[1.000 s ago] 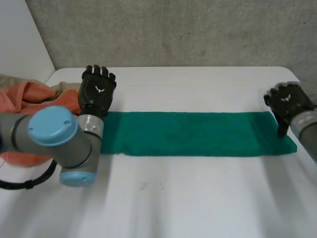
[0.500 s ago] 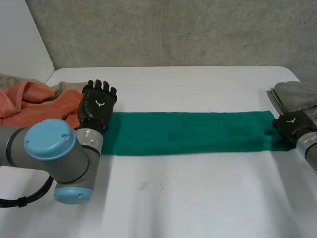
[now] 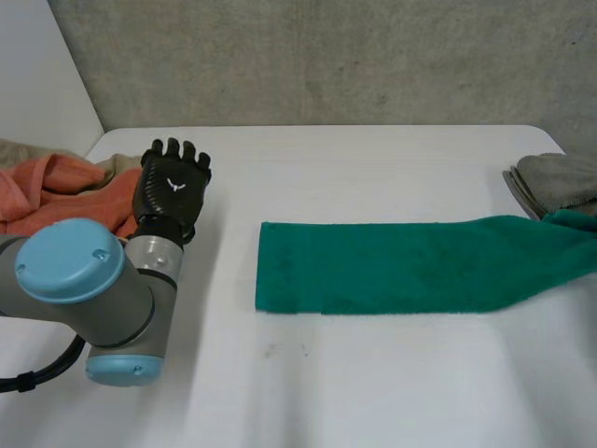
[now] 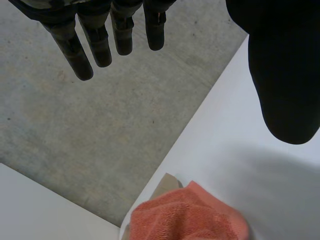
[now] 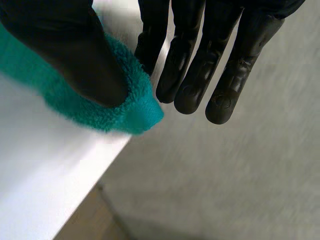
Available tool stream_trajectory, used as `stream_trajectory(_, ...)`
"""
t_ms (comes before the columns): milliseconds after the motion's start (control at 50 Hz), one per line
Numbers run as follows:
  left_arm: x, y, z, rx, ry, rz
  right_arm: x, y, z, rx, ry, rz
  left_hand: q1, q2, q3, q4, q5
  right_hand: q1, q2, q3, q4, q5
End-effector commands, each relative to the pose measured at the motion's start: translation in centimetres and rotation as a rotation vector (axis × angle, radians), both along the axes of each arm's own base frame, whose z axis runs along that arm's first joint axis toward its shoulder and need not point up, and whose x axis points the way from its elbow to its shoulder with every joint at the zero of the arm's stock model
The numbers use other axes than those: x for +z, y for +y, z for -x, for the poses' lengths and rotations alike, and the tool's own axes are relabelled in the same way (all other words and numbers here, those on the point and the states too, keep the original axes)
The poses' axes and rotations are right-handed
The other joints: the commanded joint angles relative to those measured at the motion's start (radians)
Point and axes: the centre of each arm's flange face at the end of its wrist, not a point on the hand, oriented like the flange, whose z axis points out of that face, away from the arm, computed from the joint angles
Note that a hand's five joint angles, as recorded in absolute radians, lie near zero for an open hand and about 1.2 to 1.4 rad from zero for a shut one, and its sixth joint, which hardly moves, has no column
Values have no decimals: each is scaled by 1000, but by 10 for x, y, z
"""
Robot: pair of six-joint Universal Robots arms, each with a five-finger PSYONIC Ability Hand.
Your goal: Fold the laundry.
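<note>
A long green towel [image 3: 392, 266] lies flat across the white table [image 3: 373, 383], folded into a narrow strip. Its right end rises off the table at the far right. My right hand [image 5: 200, 55] holds that end, the thumb pinching the towel's corner [image 5: 130, 112] against the fingers beyond the table's edge. My left hand [image 3: 173, 187] hovers open over the table left of the towel, apart from it, with its fingers [image 4: 95, 40] straight and nothing between them and the thumb.
An orange cloth [image 3: 56, 191] is piled on a beige one at the table's left edge; it also lies below my left hand [image 4: 190, 215]. A folded grey cloth [image 3: 560, 179] sits at the far right edge.
My right hand has shut on the towel's right end and pulled it rightward out of the head view. The towel's left end has slid away from my left hand, which stays open.
</note>
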Motion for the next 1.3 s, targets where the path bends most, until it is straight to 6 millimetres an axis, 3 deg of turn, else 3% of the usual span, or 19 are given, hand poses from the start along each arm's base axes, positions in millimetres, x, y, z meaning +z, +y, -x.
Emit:
stream_trajectory(20,12,7,-4,1,21,16,34,33,-120,328,-45,158,-25,-31,-40,-30,-47,410,220,214,208,244)
stream_trajectory(40,12,7,-4,2,26,15,37,51,-155,440,-52,181,-25,-31,-40,-30,-47,410,220,214,208,244)
stream_trajectory(100,15,9,-6,2,44,12,41,79,-200,600,-60,211,-25,-31,-40,-30,-47,410,220,214,208,244)
stream_trajectory(120,14,10,-6,1,47,10,40,98,-228,704,-67,224,-25,-31,-40,-30,-47,410,220,214,208,244)
stream_trajectory(180,13,11,-7,1,53,2,20,131,-271,871,-77,202,-25,-31,-40,-30,-47,410,220,214,208,244)
stream_trajectory(260,10,13,-8,1,50,-7,-11,167,-310,1016,-86,140,-25,-31,-40,-30,-47,410,220,214,208,244)
stream_trajectory(380,6,13,-9,1,43,-19,-61,201,-336,1115,-69,28,-25,-31,-40,-30,-47,410,220,214,208,244)
stream_trajectory(440,4,13,-8,1,41,-23,-68,203,-335,1110,-67,0,-25,-31,-40,-30,-47,359,168,163,157,193)
stream_trajectory(520,3,15,-6,-10,39,-26,-59,198,-326,1039,-95,-12,-25,-31,-40,-30,-47,-733,-924,-930,-935,-899)
stream_trajectory(560,3,16,-5,-14,39,-26,-49,198,-322,995,-127,-15,-25,-31,-40,-30,-47,-812,-1002,-1008,-1014,-978)
stream_trajectory(720,12,24,11,-62,54,3,-3,144,-248,573,-521,-117,-25,-31,-40,-30,-47,-812,-1002,-1008,-1014,-978)
stream_trajectory(800,13,28,16,-79,57,8,-12,138,-212,431,-649,-264,-25,-31,-40,-30,-47,-812,-1002,-1008,-1014,-978)
stream_trajectory(920,13,31,19,-92,58,9,-41,121,-162,268,-612,-367,-25,-31,-40,-30,-47,-812,-1002,-1008,-1014,-978)
stream_trajectory(960,12,32,19,-93,55,5,-48,118,-156,254,-583,-375,-25,-31,-40,-30,-47,-641,-831,-837,-843,-807)
stream_trajectory(980,12,32,19,-93,55,5,-58,114,-152,243,-553,-393,-25,-31,-40,-30,-47,-343,-534,-540,-546,-509)
stream_trajectory(1060,10,34,20,-94,52,-2,-72,100,-146,226,-493,-400,-25,-31,-40,-30,-47,409,219,213,207,243)
stream_trajectory(1200,12,37,18,-95,53,-1,-46,83,-152,251,-454,-287,-25,-31,-40,-30,-47,410,220,214,208,244)
stream_trajectory(1280,15,37,17,-92,57,6,-10,91,-184,374,-439,-187,-25,-31,-40,-30,-47,410,220,214,208,244)
stream_trajectory(1300,16,38,17,-90,57,7,-3,102,-203,440,-435,-171,-25,-31,-40,-30,-47,410,220,214,208,244)
